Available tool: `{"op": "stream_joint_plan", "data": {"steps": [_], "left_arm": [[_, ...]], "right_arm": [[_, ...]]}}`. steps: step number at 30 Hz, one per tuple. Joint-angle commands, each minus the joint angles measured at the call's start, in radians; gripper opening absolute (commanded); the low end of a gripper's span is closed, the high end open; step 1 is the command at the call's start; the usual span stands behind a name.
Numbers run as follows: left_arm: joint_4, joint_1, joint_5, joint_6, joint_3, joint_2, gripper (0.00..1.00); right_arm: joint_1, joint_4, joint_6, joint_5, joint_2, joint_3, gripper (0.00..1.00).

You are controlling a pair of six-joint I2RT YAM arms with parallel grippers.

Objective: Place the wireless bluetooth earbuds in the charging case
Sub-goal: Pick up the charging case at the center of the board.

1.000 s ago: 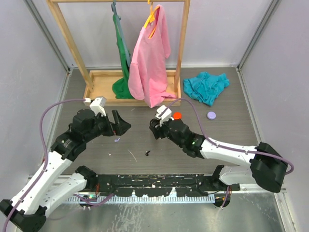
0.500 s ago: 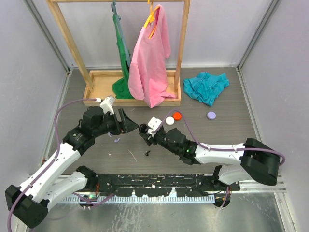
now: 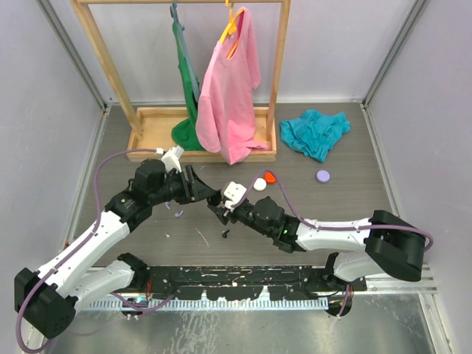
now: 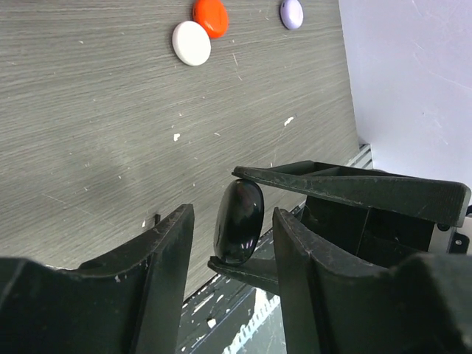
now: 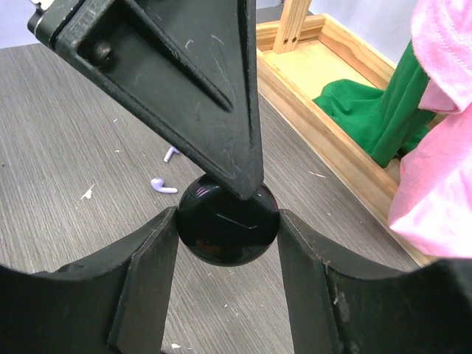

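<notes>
A glossy black round charging case (image 5: 227,221) hangs above the table, with my right gripper (image 5: 228,221) shut on its sides. In the left wrist view the case (image 4: 238,221) stands edge-on between the open fingers of my left gripper (image 4: 234,215), with a gap on each side. The two grippers meet at mid-table, left gripper (image 3: 205,193) against right gripper (image 3: 216,206). Two lilac earbuds (image 5: 164,185) lie on the table below. A black earbud (image 3: 225,234) lies nearer the front.
White (image 3: 259,185), red (image 3: 271,177) and lilac (image 3: 322,176) round cases lie right of centre. A wooden clothes rack (image 3: 151,118) with a pink shirt (image 3: 228,88) and green garment stands at the back. A teal cloth (image 3: 316,133) lies at back right.
My left gripper has swung right to meet the right gripper and narrowed its fingers around the black case. The right gripper carried the case left, then held still.
</notes>
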Motion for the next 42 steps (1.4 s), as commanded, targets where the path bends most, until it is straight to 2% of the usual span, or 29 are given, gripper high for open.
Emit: {"op": "stream_joint_plan", "data": {"steps": [1, 9, 13, 20, 26, 31, 34, 39, 42], "left_arm": [[0.076, -0.015, 0.024, 0.001, 0.007, 0.008, 0.47], [0.055, -0.039, 0.026, 0.025, 0.022, 0.048, 0.39], [0.037, -0.045, 0.015, 0.046, 0.036, 0.049, 0.28], [-0.048, -0.047, 0.004, 0.151, 0.092, 0.027, 0.13], [-0.133, -0.047, -0.008, 0.263, 0.162, 0.004, 0.11], [-0.199, -0.047, 0.012, 0.374, 0.227, 0.004, 0.10], [-0.204, -0.047, 0.062, 0.439, 0.251, 0.003, 0.09], [-0.165, -0.051, 0.182, 0.515, 0.266, 0.015, 0.06], [-0.130, -0.066, 0.222, 0.558, 0.262, 0.017, 0.05]], "right_arm": [[0.008, 0.082, -0.012, -0.009, 0.002, 0.020, 0.46], [0.008, 0.095, -0.013, -0.011, 0.005, 0.023, 0.47], [0.008, 0.098, -0.017, -0.009, 0.002, 0.018, 0.47], [0.006, 0.045, -0.018, 0.018, -0.041, 0.016, 0.62], [0.002, -0.044, -0.068, 0.010, -0.141, -0.005, 0.68], [-0.045, -0.163, -0.056, -0.159, -0.250, -0.008, 0.69], [-0.134, -0.200, 0.021, -0.343, -0.298, -0.012, 0.70], [-0.290, -0.169, 0.146, -0.627, -0.330, -0.032, 0.70], [-0.318, -0.110, 0.186, -0.729, -0.325, -0.051, 0.70]]}}
